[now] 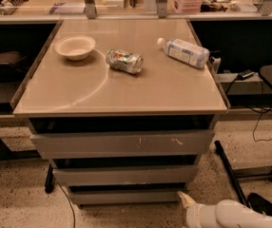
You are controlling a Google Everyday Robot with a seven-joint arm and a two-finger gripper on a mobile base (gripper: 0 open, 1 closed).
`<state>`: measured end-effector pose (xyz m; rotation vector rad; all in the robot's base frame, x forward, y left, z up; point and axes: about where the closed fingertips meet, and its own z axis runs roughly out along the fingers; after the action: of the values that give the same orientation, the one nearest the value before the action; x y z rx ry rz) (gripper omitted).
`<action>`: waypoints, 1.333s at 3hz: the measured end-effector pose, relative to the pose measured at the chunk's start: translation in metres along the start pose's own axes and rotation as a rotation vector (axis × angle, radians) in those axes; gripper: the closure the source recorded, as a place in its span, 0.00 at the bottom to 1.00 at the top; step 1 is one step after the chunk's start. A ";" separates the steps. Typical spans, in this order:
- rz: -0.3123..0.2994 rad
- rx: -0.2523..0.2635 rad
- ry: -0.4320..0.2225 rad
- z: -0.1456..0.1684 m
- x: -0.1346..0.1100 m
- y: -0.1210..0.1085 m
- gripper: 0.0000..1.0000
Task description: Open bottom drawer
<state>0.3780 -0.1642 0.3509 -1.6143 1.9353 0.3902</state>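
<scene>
A speckled floor point(17, 194) lay under the table point(126, 96). The bottom drawer point(126, 196) was its lowest front and looked pushed in. The hand point(185, 199) sat just beside that drawer's right end, probably placed low to catch the handle-less edge. I could not tell whether the hand was open or closed, and it held nothing visible.

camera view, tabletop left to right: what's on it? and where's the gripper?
bowl → crushed can → water bottle. The gripper is low by the floor, off the tabletop, near the right end of the bottom drawer.
</scene>
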 end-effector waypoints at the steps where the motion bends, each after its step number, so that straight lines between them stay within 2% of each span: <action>1: 0.002 0.109 -0.021 0.056 0.032 -0.026 0.00; 2: 0.001 0.109 -0.021 0.056 0.032 -0.026 0.00; 3: -0.033 0.108 -0.010 0.062 0.030 -0.024 0.00; 4: -0.138 0.129 0.009 0.079 0.035 -0.024 0.00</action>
<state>0.4172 -0.1526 0.2716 -1.6554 1.8040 0.1987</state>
